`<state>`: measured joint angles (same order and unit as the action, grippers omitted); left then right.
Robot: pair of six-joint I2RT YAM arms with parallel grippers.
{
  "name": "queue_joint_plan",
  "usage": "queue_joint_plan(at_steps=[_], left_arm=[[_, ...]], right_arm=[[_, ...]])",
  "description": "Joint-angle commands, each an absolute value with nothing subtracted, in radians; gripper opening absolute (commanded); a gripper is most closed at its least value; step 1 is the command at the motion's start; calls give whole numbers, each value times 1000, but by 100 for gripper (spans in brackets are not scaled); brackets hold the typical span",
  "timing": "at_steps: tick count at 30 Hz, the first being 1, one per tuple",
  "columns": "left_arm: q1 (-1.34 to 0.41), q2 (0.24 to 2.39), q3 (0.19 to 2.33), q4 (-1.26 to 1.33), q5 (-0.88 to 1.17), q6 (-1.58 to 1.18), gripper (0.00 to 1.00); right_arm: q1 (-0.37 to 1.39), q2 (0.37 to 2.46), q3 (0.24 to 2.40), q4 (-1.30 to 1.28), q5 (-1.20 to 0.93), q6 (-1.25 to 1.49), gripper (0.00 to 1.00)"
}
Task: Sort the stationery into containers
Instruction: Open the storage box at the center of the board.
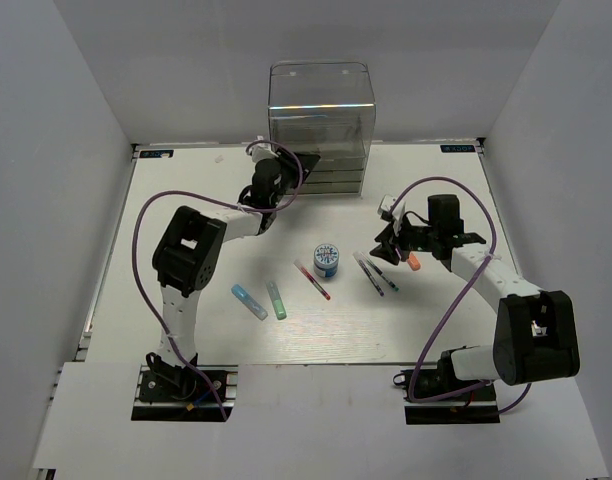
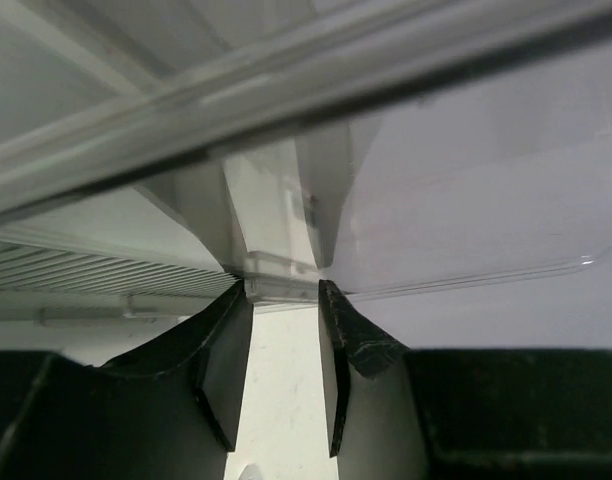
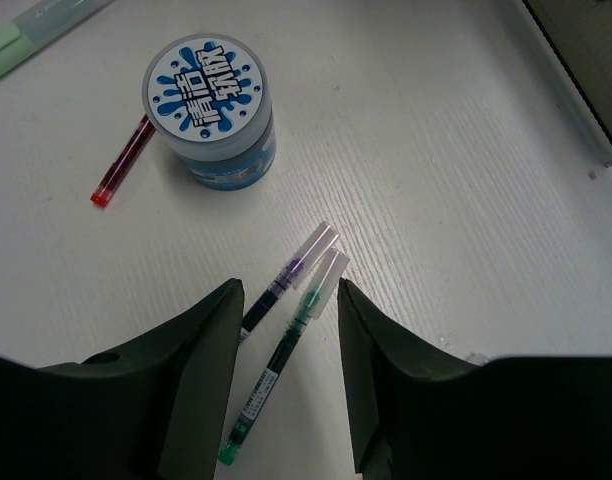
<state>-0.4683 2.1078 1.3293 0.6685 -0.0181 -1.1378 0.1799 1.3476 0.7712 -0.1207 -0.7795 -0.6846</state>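
The tall clear drawer box [image 1: 321, 120] stands at the back of the table. My left gripper [image 1: 283, 160] is at its lower left front; in the left wrist view it [image 2: 284, 292] is partly open, closing at a clear drawer handle tab [image 2: 281, 265]. My right gripper [image 1: 386, 245] is open and empty, and in the right wrist view it [image 3: 289, 300] hangs over two dark pens [image 3: 286, 275] lying side by side. The blue-and-white jar [image 3: 208, 95] and the red pen [image 3: 124, 160] lie just beyond. Light-blue marker [image 1: 249, 301], green marker [image 1: 276, 300] and orange-tipped marker [image 1: 413, 262] lie on the table.
White walls close in the table on the left, right and back. The box's dark-framed lower corner [image 3: 586, 60] shows at the upper right of the right wrist view. Purple cables loop off both arms.
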Motion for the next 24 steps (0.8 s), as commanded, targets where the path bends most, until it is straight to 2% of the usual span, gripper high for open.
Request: queue_joint_plan(at_steps=[1, 8, 18, 24], left_arm=[[-469, 2092, 1322, 807, -90, -1201, 42], [-479, 2092, 1258, 934, -152, -1285, 27], [-488, 2103, 1258, 965, -202, -1313, 26], [-488, 2094, 1258, 994, -202, -1313, 18]], right_arm=[[183, 1318, 762, -95, -785, -692, 49], [183, 1313, 755, -94, -787, -690, 49], [184, 1309, 753, -94, -788, -693, 49], [183, 1302, 744, -97, -790, -696, 49]])
